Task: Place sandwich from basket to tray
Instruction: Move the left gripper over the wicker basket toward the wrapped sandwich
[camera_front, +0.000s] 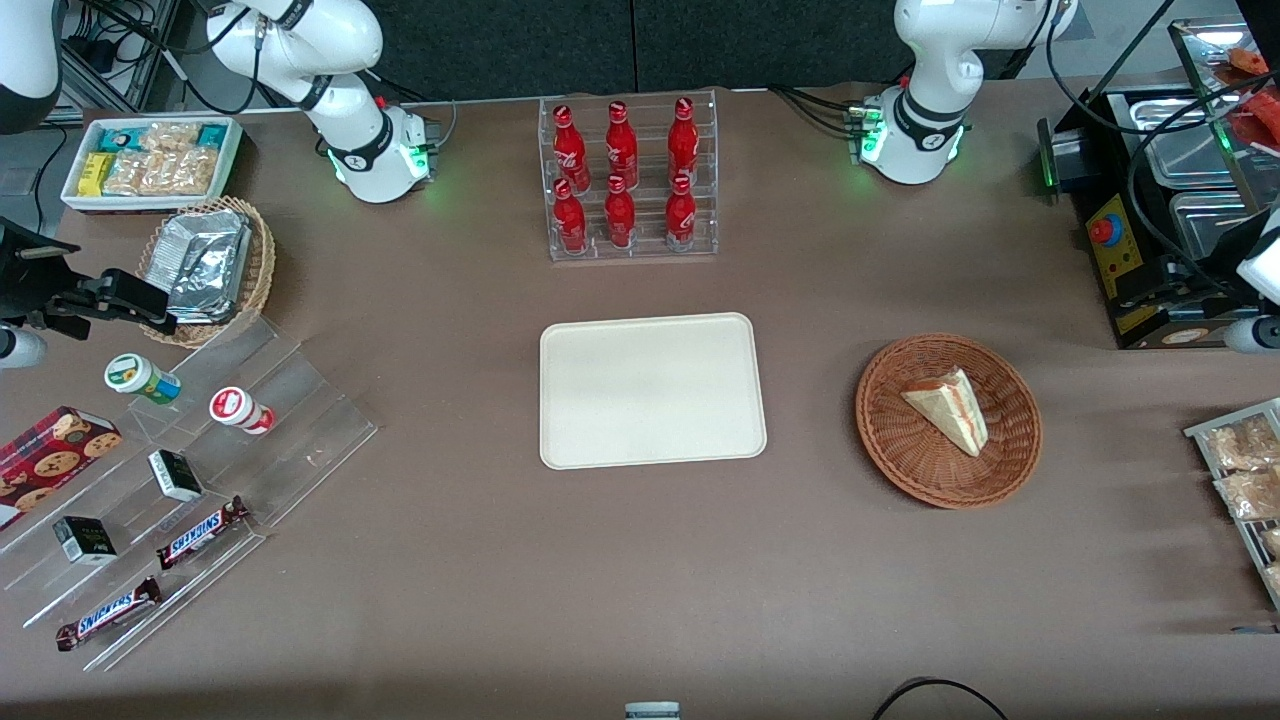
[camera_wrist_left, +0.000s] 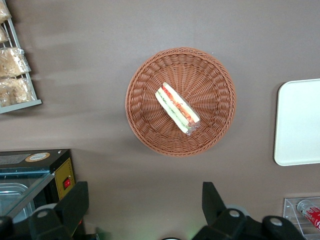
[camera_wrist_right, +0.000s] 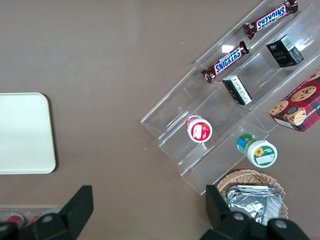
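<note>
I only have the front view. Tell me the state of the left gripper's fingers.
Observer: In the left wrist view the gripper is open, its fingers wide apart with nothing between them.
Operator: Report where it hangs relative to the basket.
Observer: Above the table and apart from the basket, whose whole rim shows clear of the fingers.
Operator: Describe the sandwich's upper side.
Observer: The sandwich lies in the basket with its filling edge up, showing red and green layers between white bread.
</note>
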